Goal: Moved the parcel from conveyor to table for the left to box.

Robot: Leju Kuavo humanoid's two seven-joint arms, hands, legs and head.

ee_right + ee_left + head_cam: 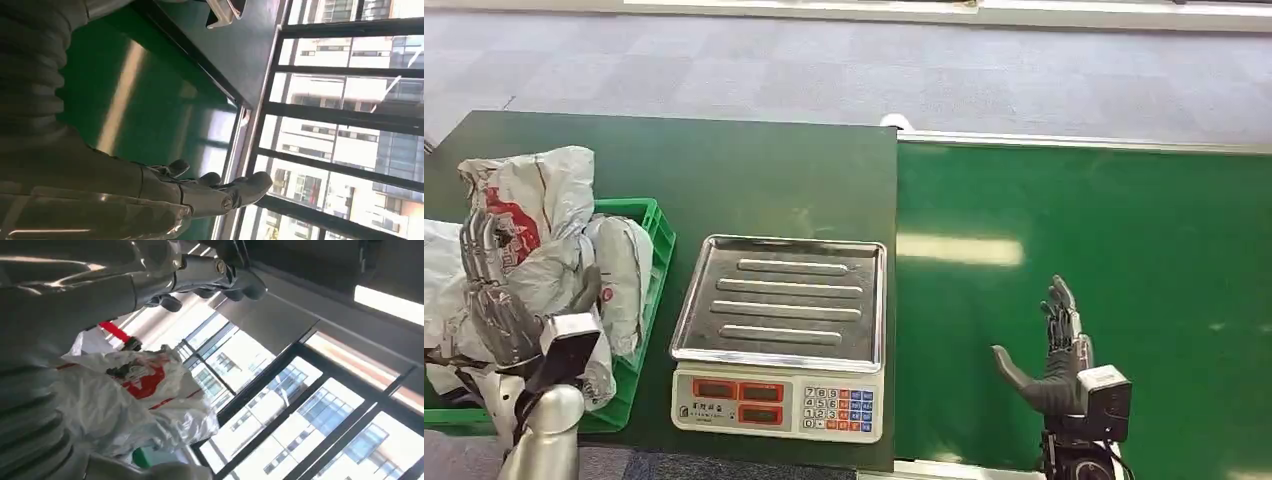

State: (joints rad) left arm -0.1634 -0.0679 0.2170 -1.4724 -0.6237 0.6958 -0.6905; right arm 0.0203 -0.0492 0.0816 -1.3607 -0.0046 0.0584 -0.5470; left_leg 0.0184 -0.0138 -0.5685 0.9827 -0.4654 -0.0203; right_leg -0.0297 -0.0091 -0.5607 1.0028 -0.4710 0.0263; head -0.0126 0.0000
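Nearest, low on the left, the left hand (496,290) lies against the pile of bags (544,250) in the crate (656,225). Its fingers (482,240) lie straight along a grey-white poly bag with a red print; the left wrist view shows crumpled film (125,400) just beside the palm. Whether the hand actually grips that bag or merely rests on it, I cannot tell.

Low on the right, the right hand (1052,355) hovers over the conveyor (1124,250) with fingers up and apart, thumb out, holding nothing.

Between them sits the scale (779,335), its steel pan bare, on the table (724,170). Beyond it the belt runs green with only glare on it. No parcel lies on the part of the belt that shows; the only parcels in sight are the bags in the crate.

Judging from those bags, a parcel of this kind is probably light, soft and limp, with slick film that slides and bunches under the fingers. It will sag if lifted by an edge. A wrap across the thickest middle, thumb opposed, looks safer than a pinch on loose film, which could slip or tear.

Farther off lies grey floor.
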